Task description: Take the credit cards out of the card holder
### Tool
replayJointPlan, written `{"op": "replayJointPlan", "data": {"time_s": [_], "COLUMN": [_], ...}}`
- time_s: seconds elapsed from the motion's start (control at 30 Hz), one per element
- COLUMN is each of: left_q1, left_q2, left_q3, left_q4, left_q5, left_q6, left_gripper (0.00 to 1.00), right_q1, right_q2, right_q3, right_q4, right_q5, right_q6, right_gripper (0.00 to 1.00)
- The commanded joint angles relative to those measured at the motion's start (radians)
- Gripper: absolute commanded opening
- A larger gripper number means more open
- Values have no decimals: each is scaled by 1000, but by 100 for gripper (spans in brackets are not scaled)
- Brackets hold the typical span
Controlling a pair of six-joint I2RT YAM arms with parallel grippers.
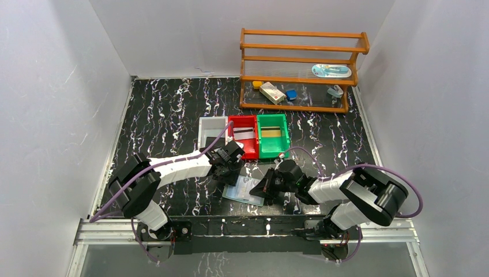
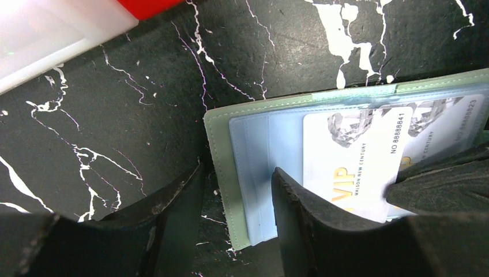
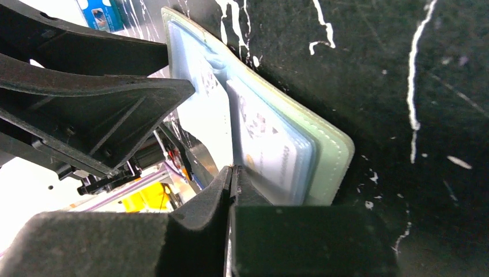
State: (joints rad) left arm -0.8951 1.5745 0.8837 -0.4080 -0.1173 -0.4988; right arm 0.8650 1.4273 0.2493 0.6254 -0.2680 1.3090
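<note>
I'm straddling one edge of the holder (image 2: pixel 222 150) on the table (image 2: pixel 115 115) with my open left gripper (image 2: pixel 236 173), while my closed right gripper (image 3: pixel 232 170) is touching the pale card (image 2: pixel 352 156) in its pocket.

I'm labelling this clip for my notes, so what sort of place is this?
Probably a robotics lab test cell, not a home or shop: plain white walls box in a black marbled table, with a wooden rack and small bins staged on it.
</note>
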Motion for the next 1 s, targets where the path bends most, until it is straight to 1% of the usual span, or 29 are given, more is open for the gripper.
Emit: {"op": "replayJointPlan", "data": {"time_s": [0.0, 0.03, 0.13, 0.27, 0.33, 0.4, 0.43, 0.5, 0.53, 0.63, 0.7, 0.87, 0.97], "left_q1": [-2, -3, -6, -5, -6, -7, -6, -5, -5, -6, -7, -6, -6], "left_q2": [48, 47, 44, 41, 38, 37, 34, 30, 25, 4, -15, -52, -72], "left_q3": [-39, -40, -40, -41, -43, -43, -44, -44, -45, -50, -53, -54, -44], "left_q4": [-83, -82, -81, -81, -80, -81, -81, -82, -84, -91, -95, -104, -108], "left_q5": [-100, -97, -88, -82, -79, -79, -78, -83, -87, -102, -107, -109, -104], "left_q6": [20, 21, 23, 22, 22, 22, 20, 19, 16, 3, -2, -9, -10], "left_gripper": [44, 44, 43, 42, 42, 42, 42, 42, 42, 42, 42, 43, 47], "right_q1": [-3, -3, -3, -3, -3, -1, -3, -3, -3, -3, -3, -5, -4], "right_q2": [-16, -10, 23, 78, 99, 119, 122, 110, 97, 42, 4, -59, -54], "right_q3": [-11, -6, 17, 22, 20, 22, 21, 9, -3, -32, -45, -46, -28], "right_q4": [17, 22, 57, 135, 174, 205, 214, 220, 215, 163, 122, 43, 27], "right_q5": [24, 26, 27, 18, 13, 3, -1, 10, 23, 60, 75, 87, 73], "right_q6": [7, 9, 16, 35, 38, 37, 36, 38, 39, 35, 21, -7, -22], "right_gripper": [13, 19, 25, 28, 28, 25, 22, 12, 8, 3, 1, 2, 3]}}
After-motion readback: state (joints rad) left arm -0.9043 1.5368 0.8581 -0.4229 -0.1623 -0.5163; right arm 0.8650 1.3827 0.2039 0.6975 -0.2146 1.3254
